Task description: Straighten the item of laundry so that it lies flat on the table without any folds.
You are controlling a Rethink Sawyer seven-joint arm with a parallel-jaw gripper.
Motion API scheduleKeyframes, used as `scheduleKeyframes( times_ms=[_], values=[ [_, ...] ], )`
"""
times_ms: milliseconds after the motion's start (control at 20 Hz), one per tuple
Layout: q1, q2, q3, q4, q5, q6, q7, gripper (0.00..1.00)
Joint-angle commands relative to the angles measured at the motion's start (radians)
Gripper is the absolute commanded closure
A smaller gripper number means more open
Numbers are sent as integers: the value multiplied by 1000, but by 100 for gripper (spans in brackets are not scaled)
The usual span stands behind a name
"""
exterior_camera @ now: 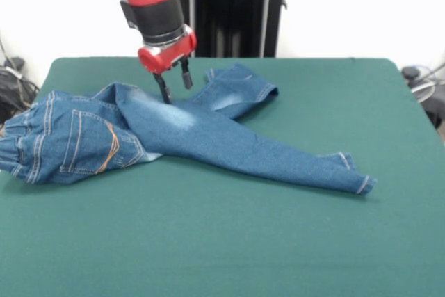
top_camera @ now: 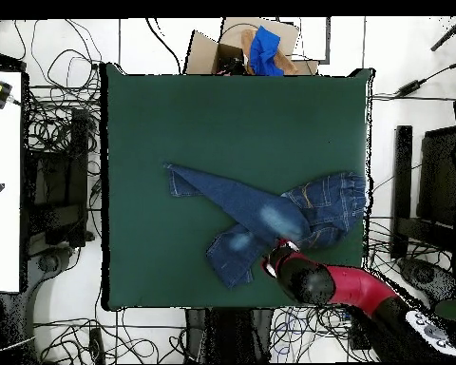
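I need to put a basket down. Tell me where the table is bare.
The dark green felt table is bare along the camera-side strip in front of the small blue denim jeans, and at the right beyond the leg hems. Crowded: the left half's middle, where jeans and red gripper sit.

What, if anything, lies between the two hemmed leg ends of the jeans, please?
Only bare table: in the front view, green cloth separates the short leg's hem from the long leg's hem of the jeans; the overhead view agrees.
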Motion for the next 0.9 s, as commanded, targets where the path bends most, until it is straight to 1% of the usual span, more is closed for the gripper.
scheduleKeyframes(
  times_ms=[50,300,400,450,500,550,600,700,800,900],
  values=[
    [-22,42,29,-37,-2,-108,199,0],
    [-35,28,39,-16,3,-128,202,0],
    [-49,26,63,-8,-7,-141,188,0],
    [-63,22,96,-2,-25,-159,168,0],
    [-103,23,171,14,-71,-200,126,0],
    [-113,22,204,17,-94,-220,108,0],
    [-137,24,259,27,-123,-237,85,0],
    [-159,14,327,45,-158,-260,78,0],
    [-167,-6,363,65,-177,-272,88,0],
    [-165,-23,369,76,-183,-276,108,0]
  ],
)
